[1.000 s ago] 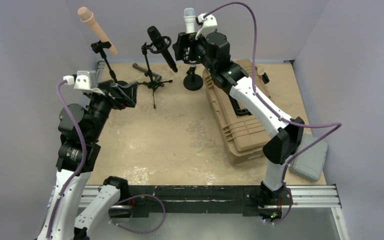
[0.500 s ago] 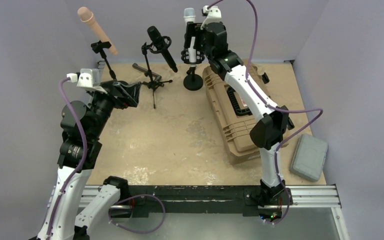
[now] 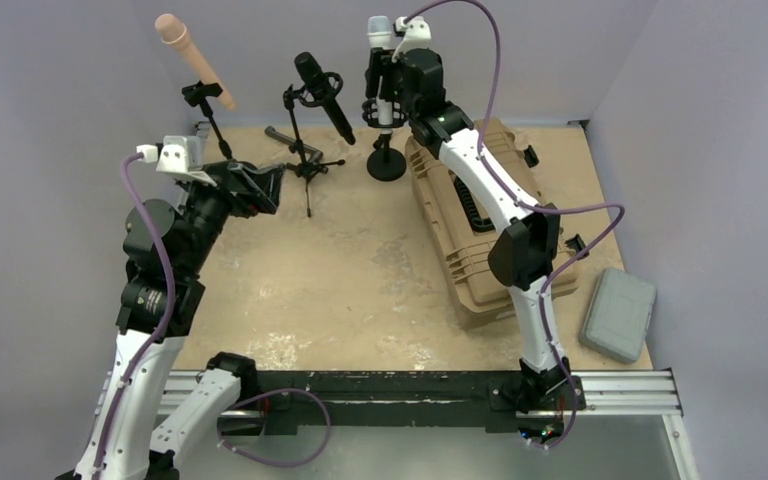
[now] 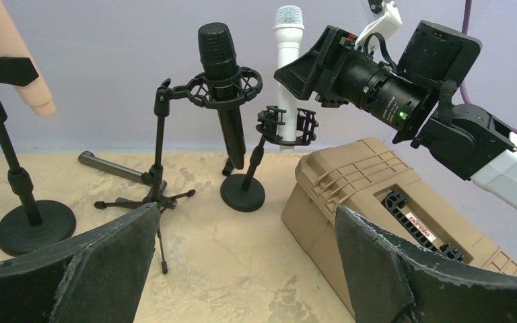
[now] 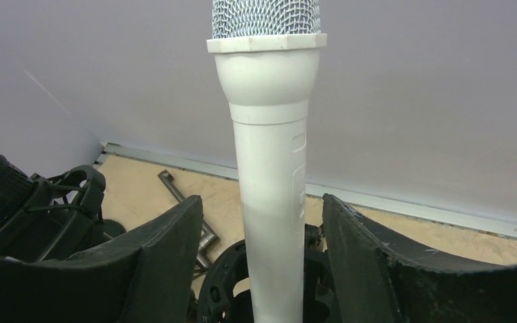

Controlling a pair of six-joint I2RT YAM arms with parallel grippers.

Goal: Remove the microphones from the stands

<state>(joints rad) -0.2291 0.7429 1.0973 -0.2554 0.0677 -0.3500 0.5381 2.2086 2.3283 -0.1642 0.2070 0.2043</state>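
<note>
A white microphone (image 3: pixel 379 45) with a silver mesh head stands upright in the black ring mount of a round-base stand (image 3: pixel 386 162) at the back of the table. It also shows in the left wrist view (image 4: pixel 288 60) and fills the right wrist view (image 5: pixel 271 161). My right gripper (image 3: pixel 384 80) is open, its two fingers (image 5: pixel 168 256) on either side of the microphone body with a gap on each side, just above the mount (image 5: pixel 229 286). My left gripper (image 3: pixel 265 188) is open and empty, high at the left, facing the stands.
A black microphone (image 3: pixel 322 92) hangs in a tripod stand (image 3: pixel 305 160). A peach microphone (image 3: pixel 192 58) sits in a third stand at the back left. A tan hard case (image 3: pixel 475 225) lies under my right arm. A grey case (image 3: pixel 618 312) lies at the right. A metal rod (image 4: pixel 111 168) lies on the table.
My right arm has reached down and back toward the wall, bringing its open fingers round the white microphone above the mount. My left arm has shifted only slightly.
</note>
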